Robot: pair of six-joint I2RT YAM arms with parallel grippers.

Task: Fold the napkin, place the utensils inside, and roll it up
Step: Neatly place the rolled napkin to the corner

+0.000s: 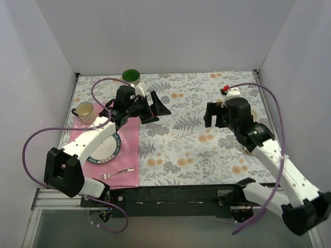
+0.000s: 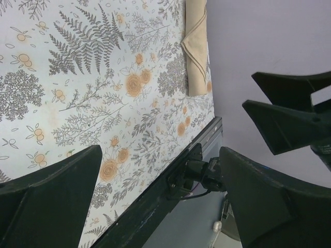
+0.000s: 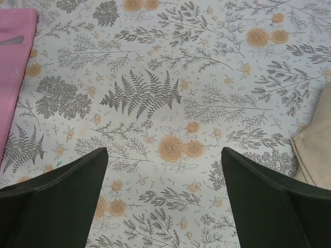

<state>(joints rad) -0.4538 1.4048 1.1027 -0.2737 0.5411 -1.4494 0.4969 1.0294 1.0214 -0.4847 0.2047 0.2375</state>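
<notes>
The tan napkin (image 2: 195,47) lies as a narrow folded bundle on the floral cloth near the table's right edge. One corner of the napkin (image 3: 316,155) shows at the right of the right wrist view; in the top view the right arm hides it. A silver fork (image 1: 117,172) rests on the pink placemat (image 1: 129,150), and its handle tip (image 3: 11,40) shows in the right wrist view. My left gripper (image 1: 155,107) (image 2: 160,155) hovers open and empty over the cloth's middle. My right gripper (image 1: 209,117) (image 3: 164,151) is open and empty too, short of the napkin.
A blue-rimmed plate (image 1: 106,147) sits on the placemat under the left arm. A cream mug (image 1: 84,110) and a green cup (image 1: 131,76) stand at the back left. The black front rail (image 2: 155,201) borders the tablecloth (image 1: 176,144). White walls enclose three sides.
</notes>
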